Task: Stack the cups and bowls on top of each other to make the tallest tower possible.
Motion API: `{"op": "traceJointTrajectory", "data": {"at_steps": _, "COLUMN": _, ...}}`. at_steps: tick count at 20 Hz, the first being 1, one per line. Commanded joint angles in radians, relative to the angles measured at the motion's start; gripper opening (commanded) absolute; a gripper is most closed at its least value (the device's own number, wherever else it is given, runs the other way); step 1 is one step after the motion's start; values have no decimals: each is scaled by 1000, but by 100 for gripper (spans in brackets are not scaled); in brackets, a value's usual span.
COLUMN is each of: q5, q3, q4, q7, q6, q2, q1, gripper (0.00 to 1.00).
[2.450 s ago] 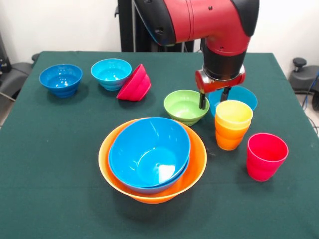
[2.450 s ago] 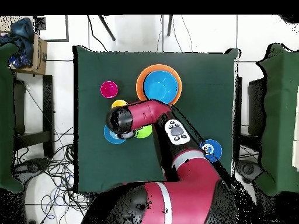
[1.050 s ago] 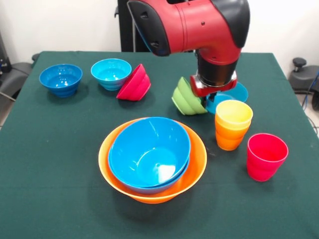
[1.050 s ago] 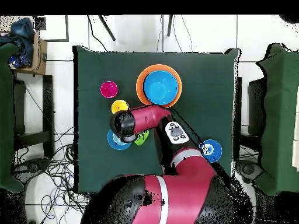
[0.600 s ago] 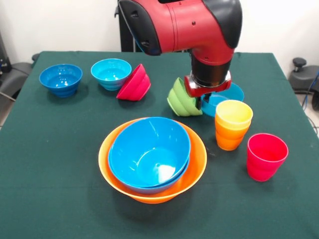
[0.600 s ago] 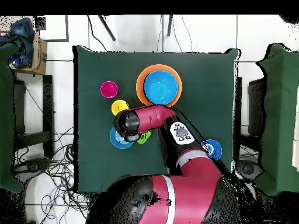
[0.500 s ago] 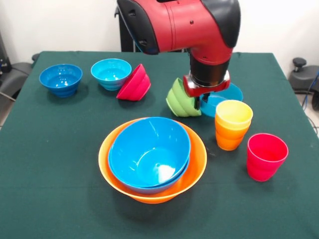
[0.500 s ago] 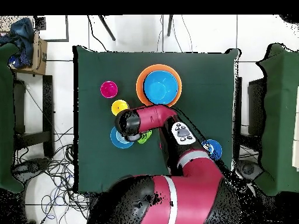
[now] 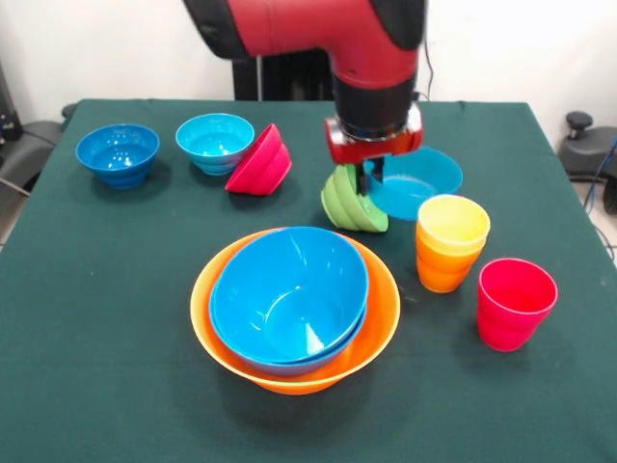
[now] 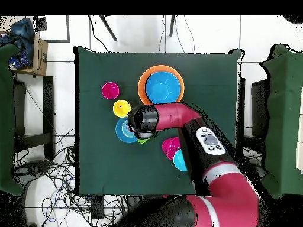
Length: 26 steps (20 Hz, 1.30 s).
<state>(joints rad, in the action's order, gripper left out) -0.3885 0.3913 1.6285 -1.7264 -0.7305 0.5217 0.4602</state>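
End effector (image 9: 369, 179) clamped on light-blue bowl, green bowl tipped on edge, opening seemingly facing right

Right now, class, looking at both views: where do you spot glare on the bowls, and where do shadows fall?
Front view: white glare patches sit inside the large blue bowl nested in the orange bowl; a soft shadow lies on the cloth under the orange bowl's near rim. The green bowl leans tilted against the tool. Overhead view: the arm hides most of the green bowl, and glare is hard to judge.

Green bowl (image 9: 351, 202) tipped on edge, leaning beside orange-and-blue tower (image 9: 294, 307).
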Motion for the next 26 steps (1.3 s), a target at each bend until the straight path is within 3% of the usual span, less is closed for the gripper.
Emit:
{"op": "traceJointTrajectory", "data": {"at_steps": 1, "q5": 82, "q3": 142, "q4": 41, "q7": 154, "q6": -157, "q2": 112, "q1": 82, "gripper": 0}}
{"op": "traceJointTrajectory", "data": {"at_steps": 9, "q5": 129, "q3": 196, "q4": 19, "q7": 170, "q6": -255, "q2": 154, "q1": 152, "gripper": 0}}
{"op": "traceJointTrajectory", "data": {"at_steps": 26, "q5": 93, "q3": 219, "q4": -88, "q7": 178, "q6": -326, "q2": 112, "q1": 215, "gripper": 0}}
